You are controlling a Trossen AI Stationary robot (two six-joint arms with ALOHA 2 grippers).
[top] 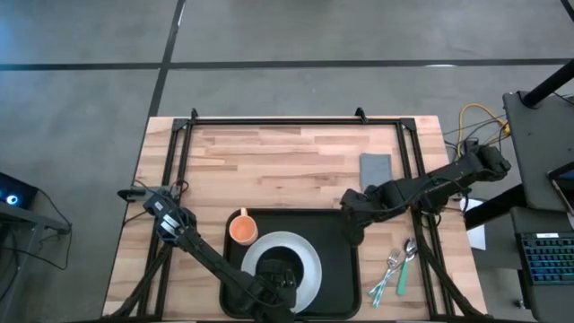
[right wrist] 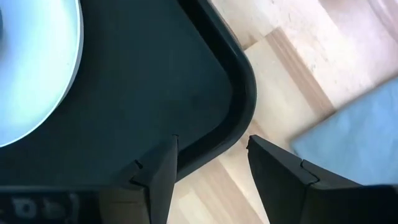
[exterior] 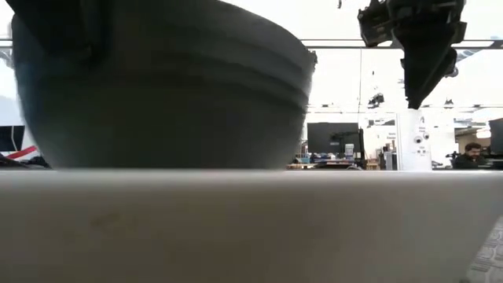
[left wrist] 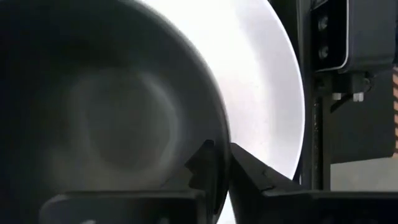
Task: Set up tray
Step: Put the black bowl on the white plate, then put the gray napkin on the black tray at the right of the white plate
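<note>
The black tray [top: 345, 269] lies at the table's near edge, with a white plate [top: 305, 256] on it and an orange cup [top: 243, 230] standing in its far left corner. A dark bowl [left wrist: 106, 118] is over the plate [left wrist: 273, 93] and fills the upper left of the low view [exterior: 157, 86]. My left gripper [top: 273, 274] is shut on the bowl. My right gripper [right wrist: 208, 165] is open above the tray's far right corner [right wrist: 244, 93], one finger over the tray floor and one over the table, touching nothing. It hangs high in the low view [exterior: 424, 71]. My left gripper [left wrist: 217, 158] pinches the bowl's wall at its rim [left wrist: 219, 140], one finger [left wrist: 199, 168] inside the bowl and the other finger [left wrist: 255, 177] outside. The bowl stays upright over the white plate. Whether its base touches the plate, I cannot tell.
A grey folded napkin [top: 376, 166] lies on the wood beyond the tray's far right corner, also in the right wrist view [right wrist: 354, 124]. Several pieces of cutlery [top: 399, 265] lie to the right of the tray. Bare wood spreads over the table's far half [top: 287, 161].
</note>
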